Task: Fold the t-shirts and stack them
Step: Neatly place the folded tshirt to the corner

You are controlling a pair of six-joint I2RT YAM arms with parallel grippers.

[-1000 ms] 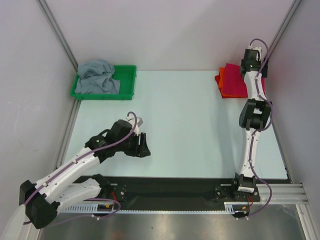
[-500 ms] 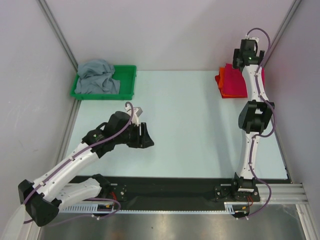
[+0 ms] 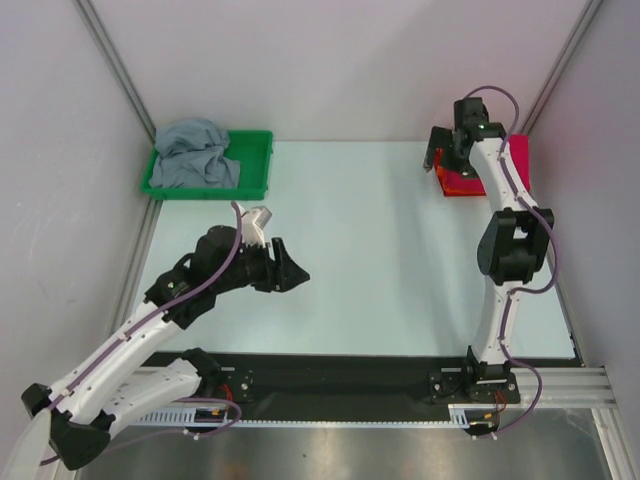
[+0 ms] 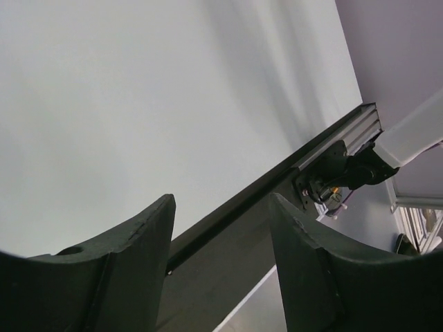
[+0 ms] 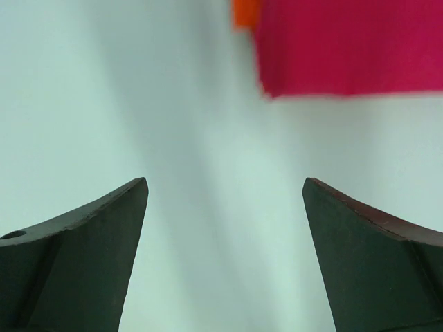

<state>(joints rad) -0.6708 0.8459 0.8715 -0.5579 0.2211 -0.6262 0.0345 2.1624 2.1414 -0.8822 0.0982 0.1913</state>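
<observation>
A crumpled grey t-shirt [image 3: 195,158] fills the left part of the green tray [image 3: 259,172] at the back left. At the back right lies the folded crimson-pink t-shirt [image 3: 518,157] [image 5: 346,41] on top of the orange t-shirt [image 5: 243,10], of which only a corner shows. My right gripper [image 3: 437,160] [image 5: 225,181] hangs open over bare table just off the stack's left edge, with nothing between its fingers. My left gripper [image 3: 292,267] [image 4: 221,199] is open and empty above the middle-left of the table, pointing right.
Pale walls close in on the left, back and right, with slanted metal posts [image 3: 115,70] at the back corners. A black rail [image 3: 350,368] [image 4: 228,207] runs along the near edge by the arm bases. The right arm's base [image 4: 346,169] shows in the left wrist view.
My right gripper has swung left from over the stack to its left edge, and its jaws have widened. The left gripper has risen and drifted a little toward the back.
</observation>
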